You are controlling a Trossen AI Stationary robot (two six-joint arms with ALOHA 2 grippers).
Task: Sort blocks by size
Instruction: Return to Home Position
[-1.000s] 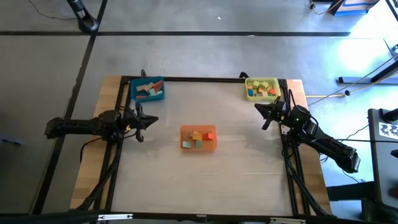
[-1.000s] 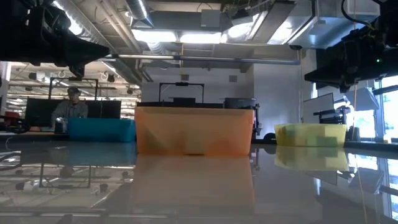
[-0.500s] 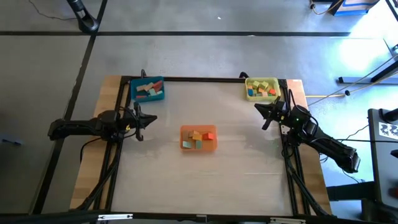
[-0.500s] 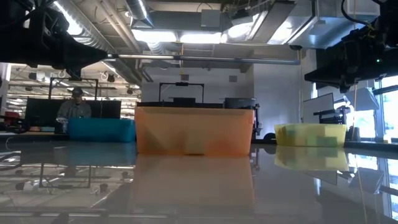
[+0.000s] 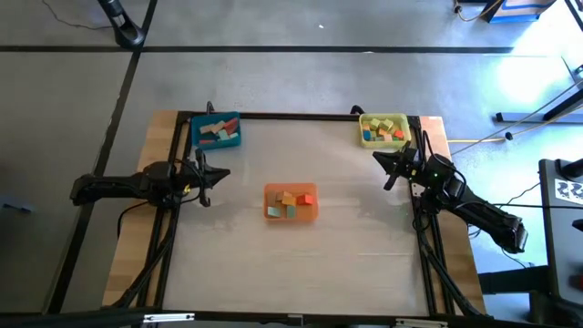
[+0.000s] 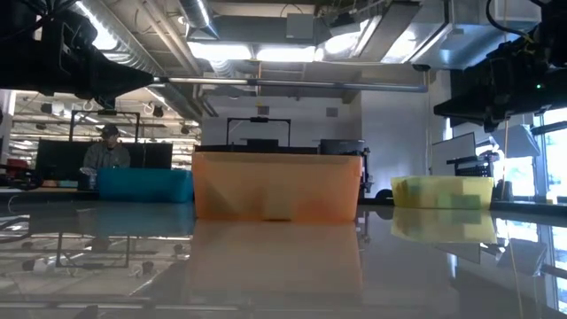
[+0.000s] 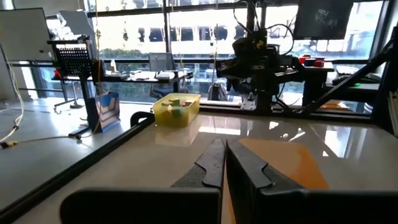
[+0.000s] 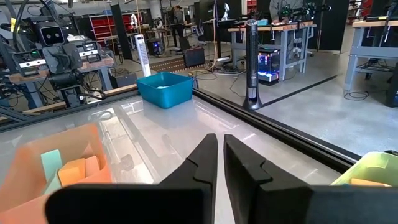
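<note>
Blocks of several colours lie in three trays: an orange tray [image 5: 291, 202] at the table's middle, a blue tray [image 5: 217, 131] at the far left corner and a yellow tray [image 5: 383, 130] at the far right corner. My left gripper [image 5: 225, 176] stands shut at the table's left edge, level, pointing toward the orange tray, with nothing between its fingers [image 7: 214, 165]. At the right edge my right gripper [image 5: 378, 157] stands shut above the table, near the yellow tray, pointing toward the blue tray [image 8: 165, 89], with nothing in it.
A black frame [image 5: 301, 115] runs round the table top. Bare table lies between the orange tray and each arm, and along the near side. In the low view a person [image 6: 104, 152] sits in the room beyond the table.
My left arm has drawn back slightly toward the table's left edge. The blocks, the trays and the right arm have kept still.
</note>
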